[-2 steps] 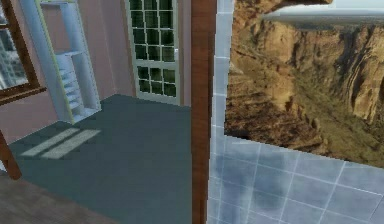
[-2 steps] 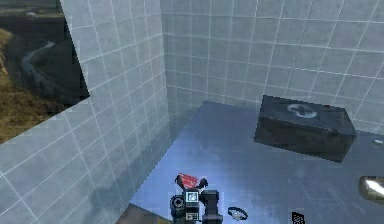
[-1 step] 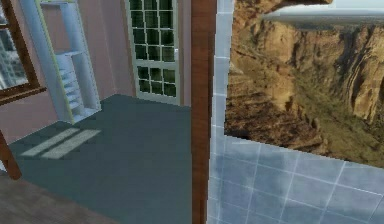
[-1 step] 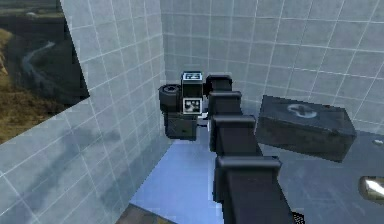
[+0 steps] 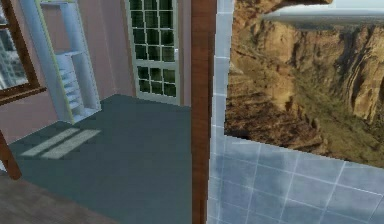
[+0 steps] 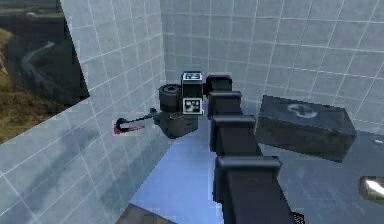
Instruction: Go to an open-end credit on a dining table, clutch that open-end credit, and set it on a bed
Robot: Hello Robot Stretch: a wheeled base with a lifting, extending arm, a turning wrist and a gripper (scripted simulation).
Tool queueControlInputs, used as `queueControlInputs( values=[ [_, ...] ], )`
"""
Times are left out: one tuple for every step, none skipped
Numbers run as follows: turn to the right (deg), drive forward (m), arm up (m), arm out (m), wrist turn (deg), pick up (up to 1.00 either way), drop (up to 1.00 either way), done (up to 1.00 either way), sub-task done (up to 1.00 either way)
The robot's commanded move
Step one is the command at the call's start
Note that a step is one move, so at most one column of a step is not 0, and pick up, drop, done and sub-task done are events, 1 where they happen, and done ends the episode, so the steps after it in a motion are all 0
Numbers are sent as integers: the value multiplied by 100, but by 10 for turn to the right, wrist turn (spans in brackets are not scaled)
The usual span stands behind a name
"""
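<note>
In the arm side view the gripper holds a small red item at its fingertips, at 9 o'clock from the arm and near the tiled wall; its aperture cannot be told. A dark box lies at 3 o'clock of the arm. In the forward view, open teal floor runs toward a glazed door at 11 o'clock, bounded at 12 o'clock by a wooden frame edge.

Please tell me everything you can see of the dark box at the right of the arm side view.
The dark box is low, wide and rectangular, dark grey with a pale mark on its top. It lies flat on a pale surface by the tiled wall, right of the arm.
</note>
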Motion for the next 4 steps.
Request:
queueControlInputs(
  values=[
    [0,0,0,0,-450,0,0,0,0],
    [0,0,0,0,-450,0,0,0,0],
    [0,0,0,0,-30,0,0,0,0],
    [0,0,0,-20,0,0,0,0,0]
  ],
)
